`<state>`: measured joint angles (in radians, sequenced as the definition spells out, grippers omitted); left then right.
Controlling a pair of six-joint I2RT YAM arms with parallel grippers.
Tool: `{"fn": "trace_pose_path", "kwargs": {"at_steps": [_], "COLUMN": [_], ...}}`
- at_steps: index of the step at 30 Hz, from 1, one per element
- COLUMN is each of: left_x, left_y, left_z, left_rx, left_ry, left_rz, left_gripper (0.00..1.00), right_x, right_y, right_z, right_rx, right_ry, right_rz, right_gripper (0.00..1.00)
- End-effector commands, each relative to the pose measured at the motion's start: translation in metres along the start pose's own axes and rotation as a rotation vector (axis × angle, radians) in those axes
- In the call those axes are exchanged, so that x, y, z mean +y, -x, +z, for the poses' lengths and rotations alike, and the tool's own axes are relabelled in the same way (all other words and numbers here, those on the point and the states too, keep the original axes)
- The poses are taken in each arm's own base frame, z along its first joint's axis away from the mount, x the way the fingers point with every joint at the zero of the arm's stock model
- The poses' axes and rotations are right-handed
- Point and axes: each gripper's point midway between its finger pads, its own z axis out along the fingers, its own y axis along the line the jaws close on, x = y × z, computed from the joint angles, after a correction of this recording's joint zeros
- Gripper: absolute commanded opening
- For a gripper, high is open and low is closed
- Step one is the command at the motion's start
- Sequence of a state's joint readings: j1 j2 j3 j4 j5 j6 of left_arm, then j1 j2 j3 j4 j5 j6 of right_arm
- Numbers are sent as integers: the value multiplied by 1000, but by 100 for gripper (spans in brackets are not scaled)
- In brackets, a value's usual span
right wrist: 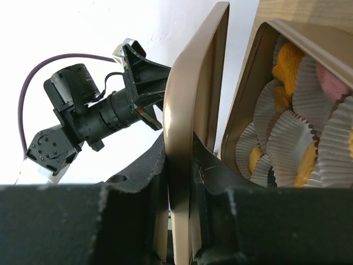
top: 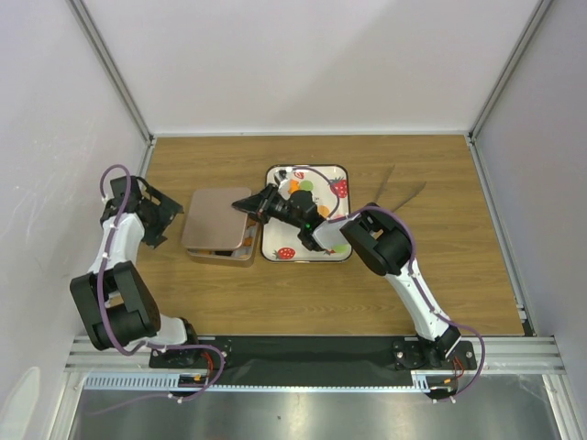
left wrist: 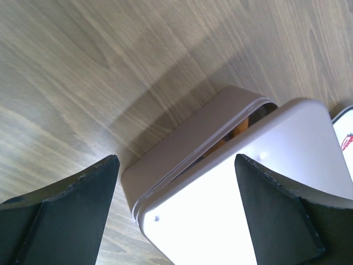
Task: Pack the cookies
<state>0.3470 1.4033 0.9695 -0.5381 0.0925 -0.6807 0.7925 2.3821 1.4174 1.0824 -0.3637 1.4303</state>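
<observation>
Cookies (right wrist: pixel 289 66): orange and pink, in white paper cups (right wrist: pixel 287 132) inside the tin (right wrist: pixel 245 110), just below the right gripper (right wrist: pixel 181 165).
Lid (right wrist: pixel 190 83): ajar over the tin.
Right gripper: pinching the lid's rim.
Left gripper (left wrist: pixel 176 160): spread, tin corner ahead between its fingers, apart from both.
Tray (top: pixel 275 234): under the right gripper's wrist, on the desk (top: pixel 440 257).

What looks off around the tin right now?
The lid is not seated: it sits skewed, one edge raised off the tin, leaving a gap where cookies in paper cups show. The right gripper pinches its rim. The left gripper is open beside the tin, holding nothing.
</observation>
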Motion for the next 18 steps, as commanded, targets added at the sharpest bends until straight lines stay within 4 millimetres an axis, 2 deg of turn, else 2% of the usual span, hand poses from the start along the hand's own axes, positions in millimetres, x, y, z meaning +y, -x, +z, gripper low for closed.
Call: {"fn": "trace_pose_path", "kwargs": {"at_steps": [1,8,18], "left_x": [-26,-36,-39], "left_y": [12,4,-4], "left_z": [-4,3,12], "left_rx": [-33,-3,32], "left_ry": [-82,-104,-116], "left_rz": [59,95,125], "left_gripper": [92,92,92], "right_x": [10,2,-5], "right_y": [5,4,7], "right_z": [4,5,3], "right_rx": [-22,-18,-18], "right_ry": [51,35,17], "right_rz": [0,3,20], "right_gripper": [0,0,0]}}
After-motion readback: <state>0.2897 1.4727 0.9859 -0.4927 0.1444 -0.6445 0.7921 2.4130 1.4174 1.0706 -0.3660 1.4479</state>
